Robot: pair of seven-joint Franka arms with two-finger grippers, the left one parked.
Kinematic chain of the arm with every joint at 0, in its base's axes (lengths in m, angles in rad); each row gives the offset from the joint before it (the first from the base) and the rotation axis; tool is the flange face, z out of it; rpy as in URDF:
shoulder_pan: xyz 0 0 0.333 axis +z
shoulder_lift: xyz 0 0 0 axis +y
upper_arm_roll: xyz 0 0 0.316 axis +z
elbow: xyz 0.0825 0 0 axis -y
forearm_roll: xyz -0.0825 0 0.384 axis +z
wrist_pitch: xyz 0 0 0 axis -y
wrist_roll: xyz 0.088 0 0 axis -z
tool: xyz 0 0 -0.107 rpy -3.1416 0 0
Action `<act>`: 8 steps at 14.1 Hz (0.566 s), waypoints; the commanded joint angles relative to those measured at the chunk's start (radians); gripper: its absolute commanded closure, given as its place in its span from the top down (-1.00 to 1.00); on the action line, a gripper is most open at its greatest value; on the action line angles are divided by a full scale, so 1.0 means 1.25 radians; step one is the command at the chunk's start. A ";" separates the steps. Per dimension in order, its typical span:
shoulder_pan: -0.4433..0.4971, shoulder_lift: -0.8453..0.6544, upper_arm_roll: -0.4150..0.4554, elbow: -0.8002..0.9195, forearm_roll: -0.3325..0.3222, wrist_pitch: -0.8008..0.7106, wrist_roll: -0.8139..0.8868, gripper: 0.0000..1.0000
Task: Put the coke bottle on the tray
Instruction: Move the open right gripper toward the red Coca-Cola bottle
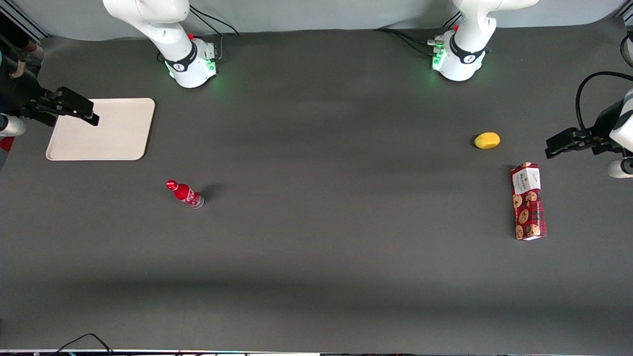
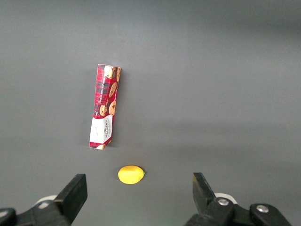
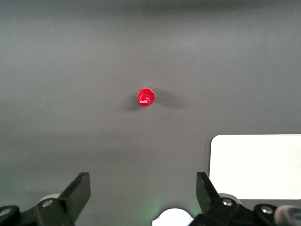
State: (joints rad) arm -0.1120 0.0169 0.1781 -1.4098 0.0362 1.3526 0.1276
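The coke bottle (image 1: 185,194), small and red with a red cap, stands upright on the dark table. It is nearer to the front camera than the tray. The right wrist view shows the bottle (image 3: 146,97) from above, cap up. The cream-white tray (image 1: 109,133) lies flat and empty toward the working arm's end of the table. One rounded corner of the tray (image 3: 256,165) shows in the right wrist view. The right arm's gripper (image 1: 89,111) hangs high up beside the tray's inner edge, well apart from the bottle. The gripper (image 3: 142,188) is open and empty.
A yellow lemon-like object (image 1: 487,140) and a red cookie box (image 1: 528,201) lie toward the parked arm's end of the table. Both show in the left wrist view, the lemon-like object (image 2: 130,174) and the box (image 2: 105,106). The working arm's base (image 1: 193,64) stands farther from the front camera than the tray.
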 commanded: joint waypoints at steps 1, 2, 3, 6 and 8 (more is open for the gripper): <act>0.005 0.007 0.000 0.022 0.016 -0.021 -0.004 1.00; 0.009 0.009 0.000 0.025 0.015 -0.021 -0.001 1.00; 0.011 0.009 0.001 0.025 0.015 -0.021 0.002 1.00; 0.015 0.033 0.005 0.010 0.013 -0.006 -0.001 1.00; 0.020 0.072 0.008 -0.018 -0.003 0.064 -0.001 1.00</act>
State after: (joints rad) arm -0.0973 0.0506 0.1877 -1.4192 0.0368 1.3741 0.1276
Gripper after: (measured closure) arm 0.000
